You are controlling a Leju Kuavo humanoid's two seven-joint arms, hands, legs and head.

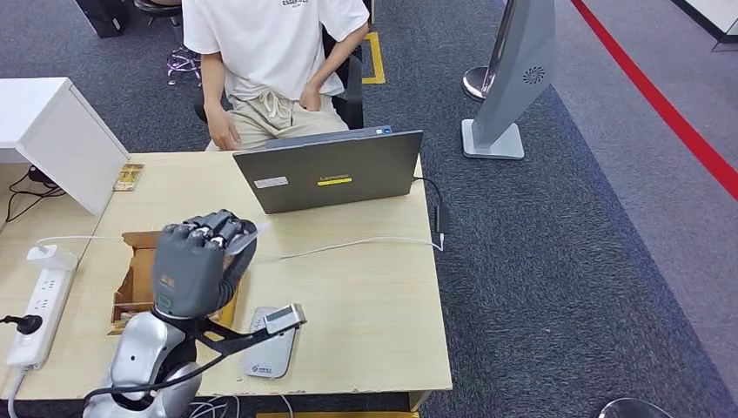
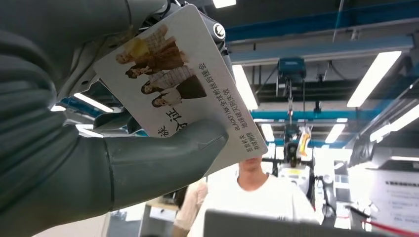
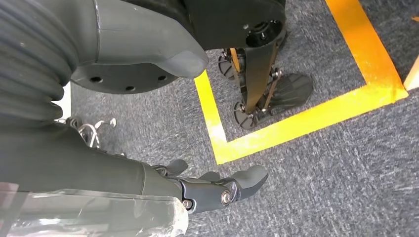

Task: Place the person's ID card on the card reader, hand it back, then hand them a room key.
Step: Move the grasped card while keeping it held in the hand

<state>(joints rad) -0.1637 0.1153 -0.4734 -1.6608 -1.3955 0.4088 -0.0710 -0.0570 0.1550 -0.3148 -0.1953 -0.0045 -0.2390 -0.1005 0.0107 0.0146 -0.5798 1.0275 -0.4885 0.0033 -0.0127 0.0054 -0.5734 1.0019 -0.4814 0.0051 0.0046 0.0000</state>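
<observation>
The left hand (image 1: 202, 261) is raised over the desk (image 1: 365, 296), pinching the ID card (image 2: 183, 84) betw. thumb and fingers (printed face w/ photos toward the wrist cam). The card reader (image 1: 270, 344) lies flat near the desk's front edge, beside that arm. A person (image 1: 274, 52) sits behind the laptop (image 1: 331, 170). The right hand (image 3: 217, 187) hangs over the carpet, fingers loosely apart, holding nothing.

The wooden worktop (image 1: 365, 305) carries a laptop (image 1: 329, 170), card reader (image 1: 270, 353), cardboard box (image 1: 135, 279), power strip (image 1: 39, 305) and white cable (image 1: 348, 246).
</observation>
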